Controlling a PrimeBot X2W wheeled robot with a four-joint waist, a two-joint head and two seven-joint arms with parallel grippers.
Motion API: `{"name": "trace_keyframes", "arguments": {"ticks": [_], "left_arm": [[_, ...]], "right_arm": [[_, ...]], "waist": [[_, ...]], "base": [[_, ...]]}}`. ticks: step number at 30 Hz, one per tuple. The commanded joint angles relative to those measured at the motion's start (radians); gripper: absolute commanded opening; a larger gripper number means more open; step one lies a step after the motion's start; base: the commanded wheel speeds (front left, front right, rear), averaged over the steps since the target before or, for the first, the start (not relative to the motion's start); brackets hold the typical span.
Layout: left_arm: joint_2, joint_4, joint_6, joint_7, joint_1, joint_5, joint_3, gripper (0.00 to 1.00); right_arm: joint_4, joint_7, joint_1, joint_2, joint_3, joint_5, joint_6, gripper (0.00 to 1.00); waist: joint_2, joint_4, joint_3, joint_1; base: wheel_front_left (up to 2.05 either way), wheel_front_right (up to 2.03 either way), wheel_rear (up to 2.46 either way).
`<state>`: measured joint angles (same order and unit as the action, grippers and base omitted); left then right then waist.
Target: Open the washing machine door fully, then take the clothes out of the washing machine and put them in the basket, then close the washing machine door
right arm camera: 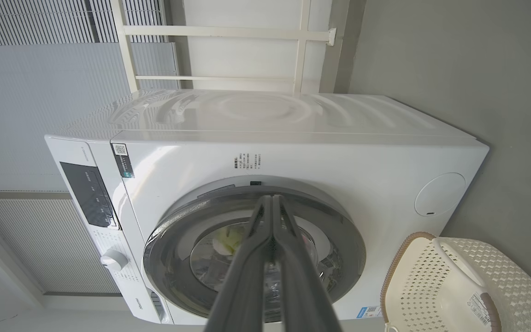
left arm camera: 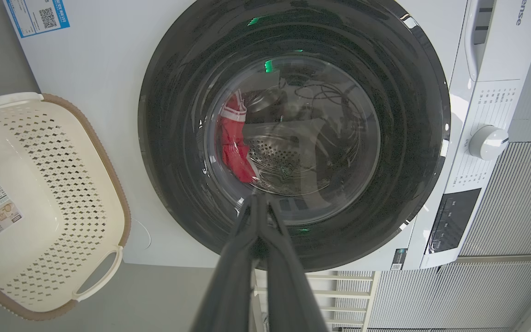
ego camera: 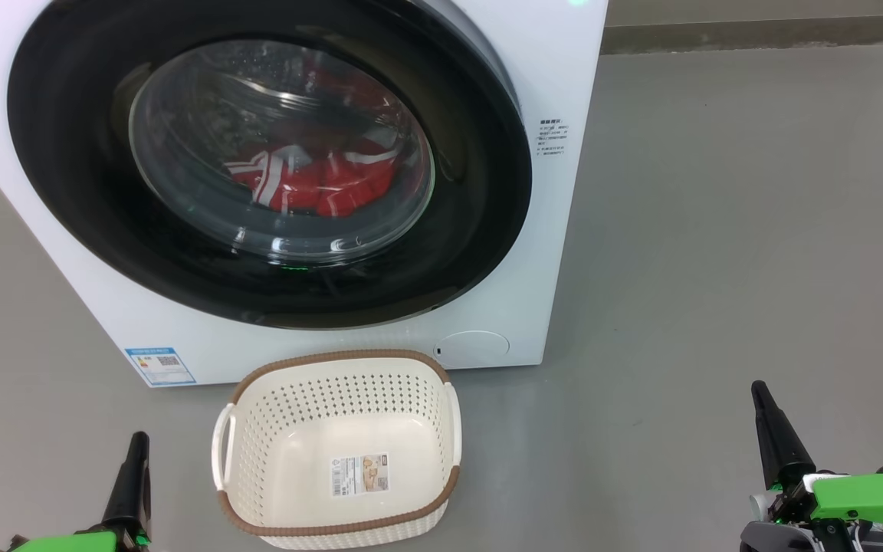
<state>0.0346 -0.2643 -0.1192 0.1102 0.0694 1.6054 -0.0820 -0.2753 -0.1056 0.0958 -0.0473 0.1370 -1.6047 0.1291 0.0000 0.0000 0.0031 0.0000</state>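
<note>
I have the washing machine (ego camera: pixel 556 253) on the grey floor (ego camera: pixel 717 230), taking up the far left of the head camera's view. The washing machine door (ego camera: pixel 480 230) is shut against the front, its broad black rim ringing the bulging glass. Through that glass I can see the clothes (ego camera: pixel 311 188), red with white stripes, lying low in the drum.

The basket (ego camera: pixel 334 357) stands upright on the floor just in front of the machine, below the door and nearer to me, with its paper label showing on the bare bottom.

My left end effector (ego camera: pixel 139 441) is at the near left, beside the basket but apart from it, fingers pressed together on nothing. My right end effector (ego camera: pixel 759 391) is at the near right, well apart from the basket, also narrowed to a point with nothing in it. Both wrist cameras look along closed fingers toward the door.
</note>
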Motion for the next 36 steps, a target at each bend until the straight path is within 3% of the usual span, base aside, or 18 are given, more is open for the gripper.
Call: {"name": "trace_keyframes", "arguments": {"ticks": [1, 36], "left_arm": [[0.016, 0.019, -0.012, 0.003, 0.039, 0.004, -0.031, 0.0], [0.016, 0.019, -0.012, 0.003, 0.039, 0.004, -0.031, 0.0]], "right_arm": [[0.031, -0.007, 0.012, -0.003, -0.024, -0.004, 0.002, 0.0], [0.031, -0.007, 0.012, -0.003, -0.024, -0.004, 0.002, 0.0]], "waist": [[0.0, 0.0, 0.0, 0.0], [0.0, 0.0, 0.0, 0.0]], "base": [[0.0, 0.0, 0.0], [0.0, 0.0, 0.0]]}}
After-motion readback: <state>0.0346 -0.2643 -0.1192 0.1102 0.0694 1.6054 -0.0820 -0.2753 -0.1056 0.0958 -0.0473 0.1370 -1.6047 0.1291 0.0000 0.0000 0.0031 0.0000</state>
